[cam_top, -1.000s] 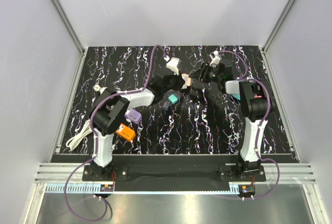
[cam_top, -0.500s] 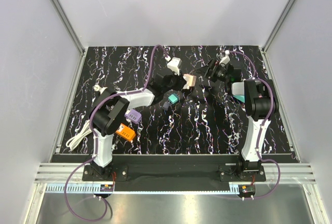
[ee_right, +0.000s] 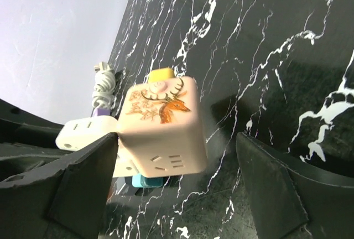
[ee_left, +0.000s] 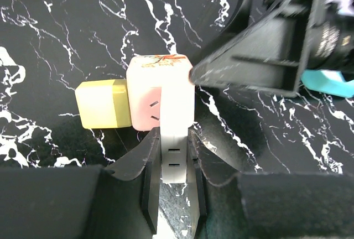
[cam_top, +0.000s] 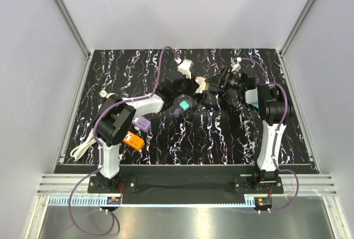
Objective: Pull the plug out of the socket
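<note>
The left pincer is closed tight on the white plug, one finger on each flank. The plug's nose is seated in the pink socket cube at its 9 o'clock. The right pincer is spread wide and grips nothing. In the right wrist view the cube sits between its fingers, close against the one at 9 o'clock, with a clear gap to the one at 3 o'clock. In the left wrist view a yellow block clings to the cube's 9 o'clock side. The whole cluster is at the far middle of the bench, toward 12 o'clock from the arm bases. I judge the step in hand to be securing the socket. Next the right pincer should close squarely on the cube, and then the arms should draw apart along the plug's axis without twisting.
</note>
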